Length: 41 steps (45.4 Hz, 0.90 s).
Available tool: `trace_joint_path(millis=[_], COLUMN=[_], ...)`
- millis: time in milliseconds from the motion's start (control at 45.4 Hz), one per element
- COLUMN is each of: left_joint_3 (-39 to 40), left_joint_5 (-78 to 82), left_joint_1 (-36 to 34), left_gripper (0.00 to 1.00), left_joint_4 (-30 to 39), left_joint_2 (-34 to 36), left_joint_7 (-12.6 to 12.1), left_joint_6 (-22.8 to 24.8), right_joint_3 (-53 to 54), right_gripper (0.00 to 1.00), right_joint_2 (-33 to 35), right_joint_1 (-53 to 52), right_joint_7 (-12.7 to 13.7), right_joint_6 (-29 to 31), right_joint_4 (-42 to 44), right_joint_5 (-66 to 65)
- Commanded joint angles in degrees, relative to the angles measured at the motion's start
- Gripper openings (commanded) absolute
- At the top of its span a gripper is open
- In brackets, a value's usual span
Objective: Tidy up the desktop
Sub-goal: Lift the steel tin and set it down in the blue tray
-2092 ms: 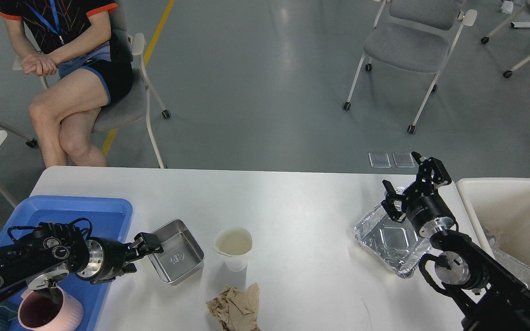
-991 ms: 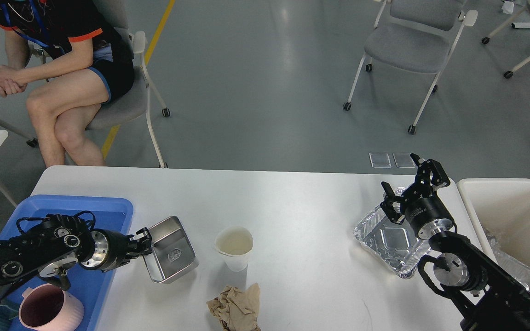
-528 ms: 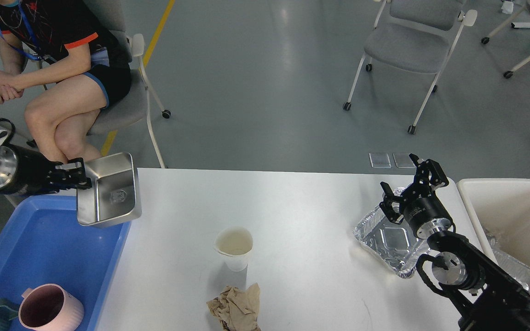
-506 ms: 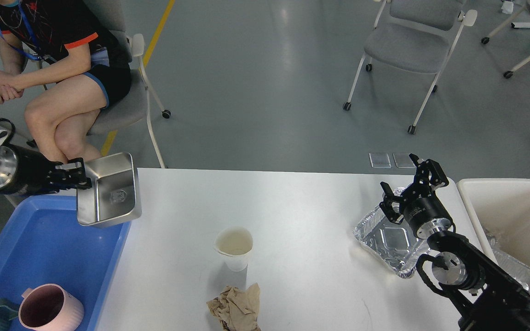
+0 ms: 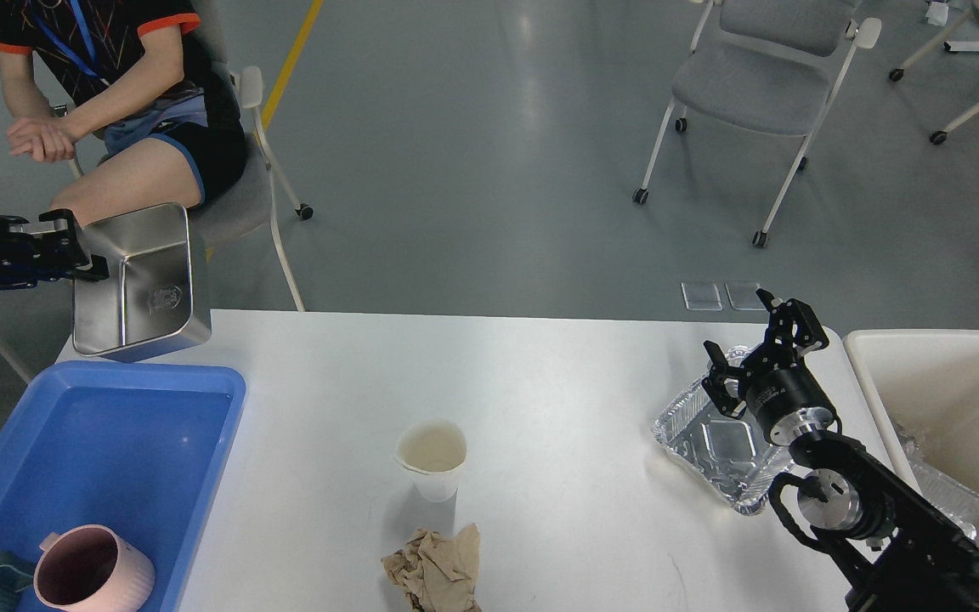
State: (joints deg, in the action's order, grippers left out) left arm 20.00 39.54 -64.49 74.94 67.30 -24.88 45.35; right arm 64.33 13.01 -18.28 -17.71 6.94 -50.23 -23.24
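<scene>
The white desktop (image 5: 540, 374) holds a paper cup (image 5: 431, 459), a crumpled brown paper (image 5: 436, 568) and a foil tray (image 5: 715, 442). My left gripper (image 5: 80, 246) is shut on the rim of a steel tray (image 5: 141, 285) and holds it tilted in the air above the desktop's far left corner, just beyond the blue tray (image 5: 99, 459). My right gripper (image 5: 757, 348) is open and empty, above the far edge of the foil tray.
A pink mug (image 5: 92, 571) stands in the blue tray's near corner. A cream bin (image 5: 948, 399) with another foil tray (image 5: 957, 501) stands at the right. A seated person (image 5: 116, 93) is behind the left corner. A grey chair (image 5: 753, 85) stands behind.
My left gripper has lifted the steel tray from the desktop and carried it up and left, to above the blue tray's far edge. The right arm has barely moved.
</scene>
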Motion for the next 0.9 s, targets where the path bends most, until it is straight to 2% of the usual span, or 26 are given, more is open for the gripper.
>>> trace_joint_path(millis=[0,132,242,396,683,881], left_joint_3=[-0.05,0.57,0.48,0.48,0.13,0.04], left_joint_5=[0.02,-0.07,-1.82,-2.36,-2.44,-2.45], left_joint_1=[6.65,12.8,15.53,18.61,21.95,23.8], left_gripper=[0.0,0.0,0.0,0.01,0.02,0.02], left_joint_4=[-7.34,-16.39,-24.91,-35.56,-42.16,-42.6], left_joint_2=[-2.95,-7.17,-10.77,-18.42,-28.36,-29.59], left_joint_7=[0.44,0.62,1.67,1.85,1.85,1.85], left_joint_6=[-5.18,-7.47,-10.36,-14.5,-20.47,-21.18], right_joint_3=[0.0,0.0,0.0,-0.09,-0.09,-0.09], right_gripper=[1.0,1.0,1.0,1.0,1.0,1.0], right_joint_2=[0.0,-0.27,-0.35,-1.05,-0.97,-0.79], right_joint_1=[0.35,0.44,0.35,0.26,0.53,0.53], right_joint_7=[0.04,0.04,0.04,-0.05,0.04,0.04], right_joint_6=[0.0,0.0,0.0,0.0,0.0,0.0], right_joint_4=[-0.04,0.13,0.13,0.22,0.57,0.57], right_joint_5=[0.03,-0.05,0.03,-0.05,-0.14,-0.14])
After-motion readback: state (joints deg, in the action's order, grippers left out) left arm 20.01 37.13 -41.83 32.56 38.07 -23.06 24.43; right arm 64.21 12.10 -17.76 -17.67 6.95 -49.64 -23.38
